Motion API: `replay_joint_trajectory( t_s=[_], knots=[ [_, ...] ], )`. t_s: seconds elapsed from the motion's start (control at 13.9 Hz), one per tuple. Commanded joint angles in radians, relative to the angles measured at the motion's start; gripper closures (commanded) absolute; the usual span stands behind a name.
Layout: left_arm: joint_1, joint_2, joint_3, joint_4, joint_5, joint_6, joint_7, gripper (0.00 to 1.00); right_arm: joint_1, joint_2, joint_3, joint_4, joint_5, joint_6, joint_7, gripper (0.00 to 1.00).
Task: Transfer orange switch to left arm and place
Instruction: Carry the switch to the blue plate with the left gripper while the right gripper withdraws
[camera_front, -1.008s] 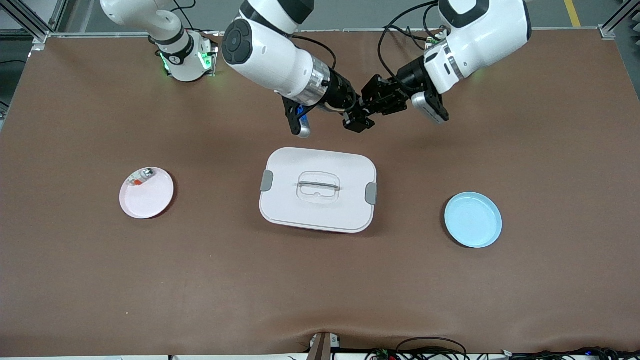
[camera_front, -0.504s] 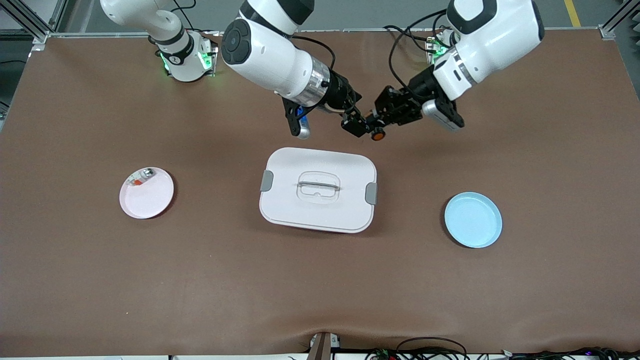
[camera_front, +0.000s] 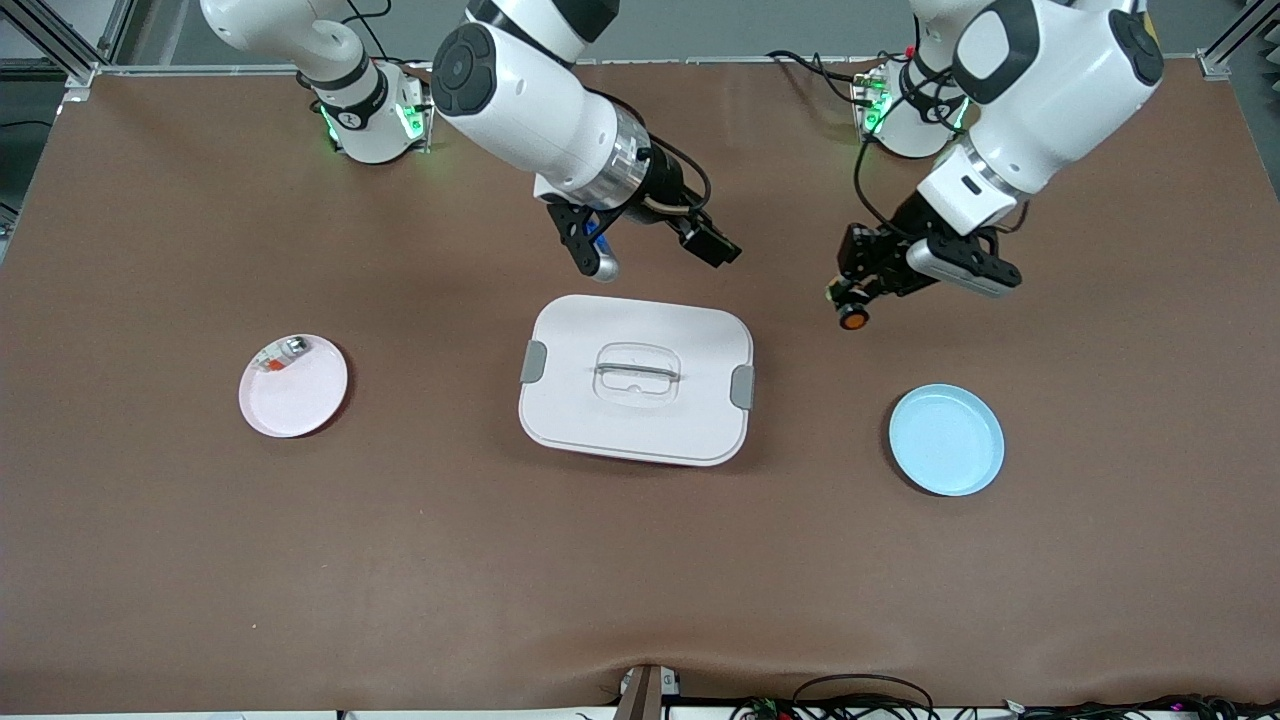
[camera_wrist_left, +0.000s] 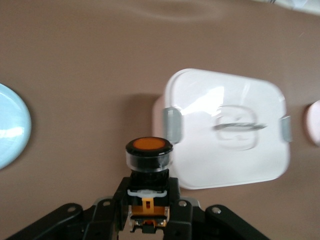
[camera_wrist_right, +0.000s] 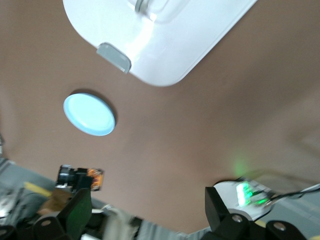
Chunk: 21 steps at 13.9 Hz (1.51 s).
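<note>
Centrally, the rounded white latched box (camera_front: 636, 378) occupies the brown worktop (camera_front: 400, 560) between pink plate (camera_front: 294, 386) and blue plate (camera_front: 946, 440). Left claw (camera_front: 852, 308) grips the orange switch (camera_front: 852, 319) over bare worktop; right claw (camera_front: 712, 244) hangs open.

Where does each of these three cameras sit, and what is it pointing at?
Front view: high across the table, facing both arms, the box and two plates.
Left wrist view: on the left arm, over the table; its left tool grips the orange switch.
Right wrist view: on the right arm; its open right tool shows.
All three share the box and the blue plate.
</note>
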Motion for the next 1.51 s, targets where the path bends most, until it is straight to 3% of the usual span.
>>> replay_joint_trajectory(
  t_s=[0.0,0.22,0.5,0.65,0.86,1.08,1.22,1.44],
  knots=[
    [0.093,0.048,-0.013,0.020,0.106,-0.065,0.170,1.00,-0.049,-0.081,0.003,-0.061,-0.063,-0.094,-0.126,0.00],
    [0.159,0.111,-0.013,0.022,0.274,-0.066,0.296,1.00,-0.111,-0.214,0.002,-0.242,-0.080,-0.097,-0.397,0.00],
    [0.245,0.258,-0.011,0.076,0.456,-0.060,0.505,1.00,-0.220,-0.337,0.003,-0.426,-0.177,-0.120,-0.692,0.00],
    [0.252,0.344,-0.008,0.111,0.508,-0.045,0.605,1.00,-0.301,-0.353,0.002,-0.431,-0.244,-0.192,-0.848,0.00],
    [0.265,0.449,-0.008,0.178,0.707,-0.037,0.647,1.00,-0.417,-0.377,0.003,-0.436,-0.396,-0.256,-1.120,0.00],
    [0.263,0.561,-0.009,0.256,0.861,-0.037,0.716,1.00,-0.567,-0.382,0.002,-0.434,-0.407,-0.275,-1.360,0.00],
    [0.259,0.623,-0.009,0.295,0.893,-0.027,0.796,1.00,-0.645,-0.382,0.002,-0.433,-0.416,-0.284,-1.462,0.00],
    [0.253,0.672,-0.009,0.303,0.957,0.012,0.883,1.00,-0.731,-0.383,0.000,-0.417,-0.499,-0.283,-1.568,0.00]
  ],
)
